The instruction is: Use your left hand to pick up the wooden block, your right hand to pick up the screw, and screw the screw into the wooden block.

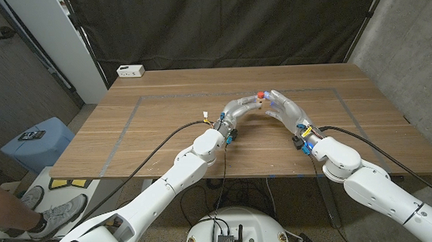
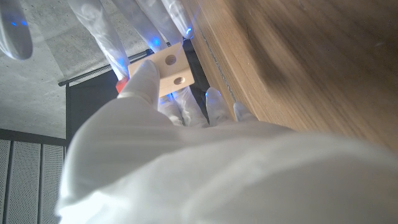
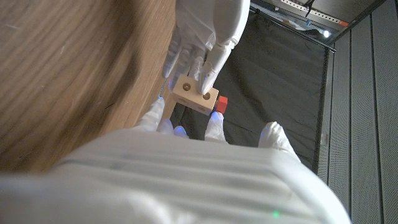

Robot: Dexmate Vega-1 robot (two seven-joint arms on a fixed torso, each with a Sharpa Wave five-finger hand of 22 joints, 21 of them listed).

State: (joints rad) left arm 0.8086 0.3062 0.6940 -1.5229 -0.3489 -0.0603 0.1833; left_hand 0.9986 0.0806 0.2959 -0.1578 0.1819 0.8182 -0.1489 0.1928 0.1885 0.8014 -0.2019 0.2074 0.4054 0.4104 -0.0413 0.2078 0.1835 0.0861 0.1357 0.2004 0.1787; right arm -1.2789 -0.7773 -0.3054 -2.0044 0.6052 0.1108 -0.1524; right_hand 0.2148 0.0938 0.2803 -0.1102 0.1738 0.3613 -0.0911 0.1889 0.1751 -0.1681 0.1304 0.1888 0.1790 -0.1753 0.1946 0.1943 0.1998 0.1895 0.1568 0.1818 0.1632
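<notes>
The wooden bench [image 1: 165, 130] spreads wide under both arms, with a white box [image 1: 130, 70] sitting at its far left corner. A person's leg and shoe [image 1: 48, 216] show at the near left, by a blue bin [image 1: 38, 142]. Both arms reach in and meet over the middle of the bench. The left hand [image 1: 237, 111] is raised off the surface, its fingers [image 2: 144, 81] grasping the wooden block [image 2: 171, 68], a pale piece with two round holes in its face, held up in the air between the two hands. The right hand [image 1: 282, 107] comes right up against it, fingers [image 3: 214, 121] bunched at the block, and something small and red, the screw [image 3: 221, 103], sits just beside the block at those fingertips. The right fingers are not actually pinching it.
</notes>
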